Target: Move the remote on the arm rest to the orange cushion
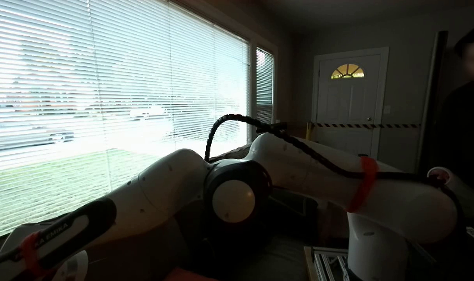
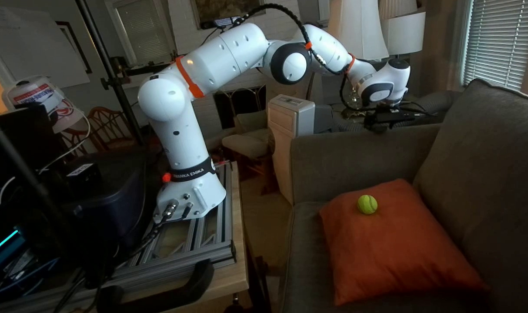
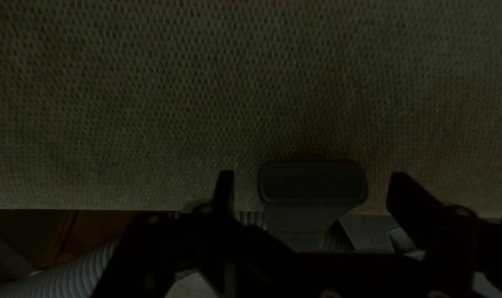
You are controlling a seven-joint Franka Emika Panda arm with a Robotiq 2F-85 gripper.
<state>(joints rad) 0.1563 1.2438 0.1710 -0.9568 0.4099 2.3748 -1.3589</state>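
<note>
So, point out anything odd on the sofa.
The tennis ball on the orange cushion looks out of place: a sports item sitting right on the task's drop spot. No spill or damage stands out.

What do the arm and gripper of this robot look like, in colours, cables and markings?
The arm is white and rounded, with dark-ringed joints and orange-red bands. A black ribbed cable runs along it; a dark collar near its base reads FRANKA EMIKA. The gripper looks black, with two fingers; finer details are lost in the dark wrist view.
</note>
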